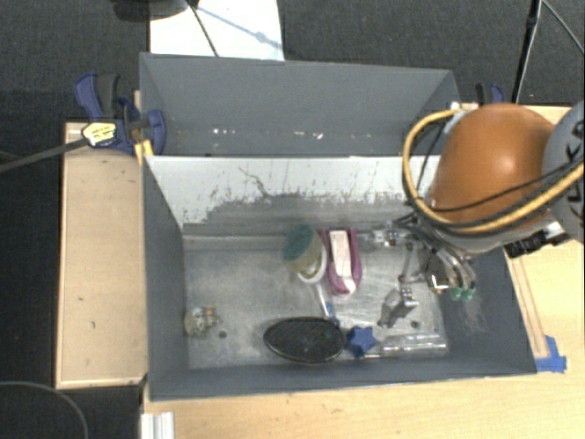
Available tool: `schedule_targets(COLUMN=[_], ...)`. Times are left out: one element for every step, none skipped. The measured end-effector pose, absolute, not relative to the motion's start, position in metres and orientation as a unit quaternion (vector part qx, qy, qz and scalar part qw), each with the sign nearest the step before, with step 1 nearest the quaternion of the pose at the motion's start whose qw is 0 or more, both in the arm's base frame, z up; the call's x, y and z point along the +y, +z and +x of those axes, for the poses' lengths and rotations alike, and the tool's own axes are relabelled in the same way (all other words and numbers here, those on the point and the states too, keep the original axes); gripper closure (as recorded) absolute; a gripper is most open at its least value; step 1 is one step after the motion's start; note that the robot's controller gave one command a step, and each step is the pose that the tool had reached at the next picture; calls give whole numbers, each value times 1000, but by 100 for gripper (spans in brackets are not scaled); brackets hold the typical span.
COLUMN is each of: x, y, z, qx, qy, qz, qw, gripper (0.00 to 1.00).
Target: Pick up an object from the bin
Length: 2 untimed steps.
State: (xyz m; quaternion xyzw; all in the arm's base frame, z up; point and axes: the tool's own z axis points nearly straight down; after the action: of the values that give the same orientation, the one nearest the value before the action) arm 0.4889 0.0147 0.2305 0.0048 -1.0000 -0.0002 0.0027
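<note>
The gripper [398, 307] hangs near the bin's [233, 286] right wall, above a clear plastic piece [416, 343] at the front edge; how far it is open cannot be told. Left of it lie a blue scrap [361, 341], a black oval brush [303, 338] and a pink-and-white bottle [341, 262].

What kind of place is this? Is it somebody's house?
Probably a robot lab or test workshop, not a house: a robot arm reaches into a grey metal bin holding a few small bits, like a black oval thing.
</note>
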Motion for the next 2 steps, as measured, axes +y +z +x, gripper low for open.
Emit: schedule_targets(x=[74, 121], y=[140, 81], z=[478, 481], qx=[-999, -988], qy=[-1, -1], qz=[48, 153], qw=[3, -7], gripper=[0, 0])
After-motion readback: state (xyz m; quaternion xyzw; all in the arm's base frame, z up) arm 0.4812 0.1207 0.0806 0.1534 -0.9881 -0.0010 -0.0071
